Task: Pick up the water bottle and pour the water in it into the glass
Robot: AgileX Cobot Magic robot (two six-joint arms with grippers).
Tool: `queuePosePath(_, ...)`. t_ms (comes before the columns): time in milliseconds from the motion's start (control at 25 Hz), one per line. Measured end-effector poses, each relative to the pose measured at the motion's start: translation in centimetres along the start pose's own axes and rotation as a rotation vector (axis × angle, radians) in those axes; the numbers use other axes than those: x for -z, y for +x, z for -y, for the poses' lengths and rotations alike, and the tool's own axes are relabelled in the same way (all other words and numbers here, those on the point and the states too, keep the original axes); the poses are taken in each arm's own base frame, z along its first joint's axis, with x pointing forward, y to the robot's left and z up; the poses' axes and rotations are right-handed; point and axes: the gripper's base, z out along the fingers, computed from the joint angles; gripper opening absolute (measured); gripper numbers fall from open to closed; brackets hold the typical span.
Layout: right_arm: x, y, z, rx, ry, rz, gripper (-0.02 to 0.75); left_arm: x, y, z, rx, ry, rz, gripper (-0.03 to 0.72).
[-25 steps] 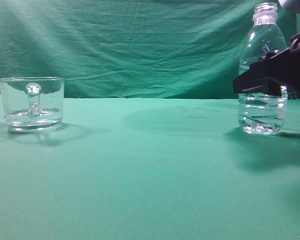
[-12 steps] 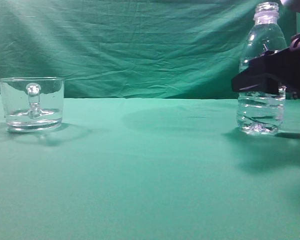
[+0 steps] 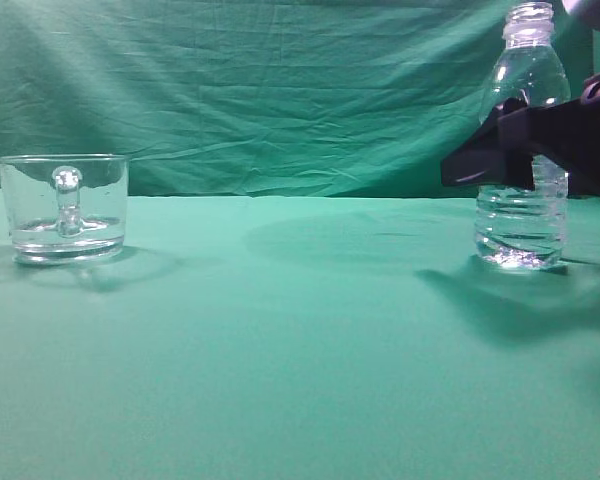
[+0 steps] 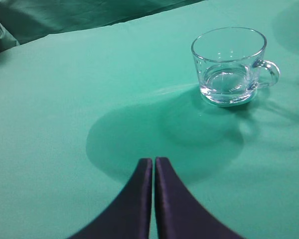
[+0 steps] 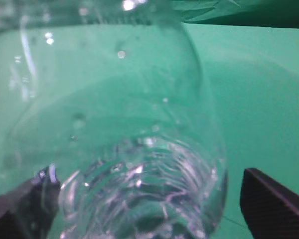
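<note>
The water bottle [image 3: 526, 70] stands upright and uncapped on the green cloth at the far right, with the water [image 3: 521, 228] in its lower part. My right gripper [image 3: 480, 158] is open, with one dark finger on each side of the bottle's middle. In the right wrist view the bottle [image 5: 119, 124] fills the space between the fingers [image 5: 144, 199]; the left finger touches it and a small gap shows at the right finger. The glass [image 3: 65, 205] stands at the far left with its handle towards the camera. My left gripper [image 4: 153, 163] is shut and empty, above the cloth short of the glass [image 4: 229, 64].
A green cloth [image 3: 300, 350] covers the table and a green cloth backdrop [image 3: 280, 90] hangs behind it. Shadows of the arms fall on the cloth between the glass and the bottle.
My right gripper has opened wider, so its fingers now reach beyond the bottle's body. The bottle has stayed standing. The glass has not moved.
</note>
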Motion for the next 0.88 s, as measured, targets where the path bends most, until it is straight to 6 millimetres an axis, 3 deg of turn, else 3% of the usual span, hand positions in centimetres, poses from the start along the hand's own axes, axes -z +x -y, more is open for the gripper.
queuePosePath(240, 0.6, -1.4, -0.1, 0.024, 0.022, -0.019, 0.652, 0.0, 0.0, 0.0, 0.0, 0.0, 0.0, 0.0)
queuePosePath(880, 5.2, -10.2, -2.0, 0.079, 0.03, 0.251, 0.652, 0.0, 0.0, 0.0, 0.0, 0.0, 0.0, 0.0)
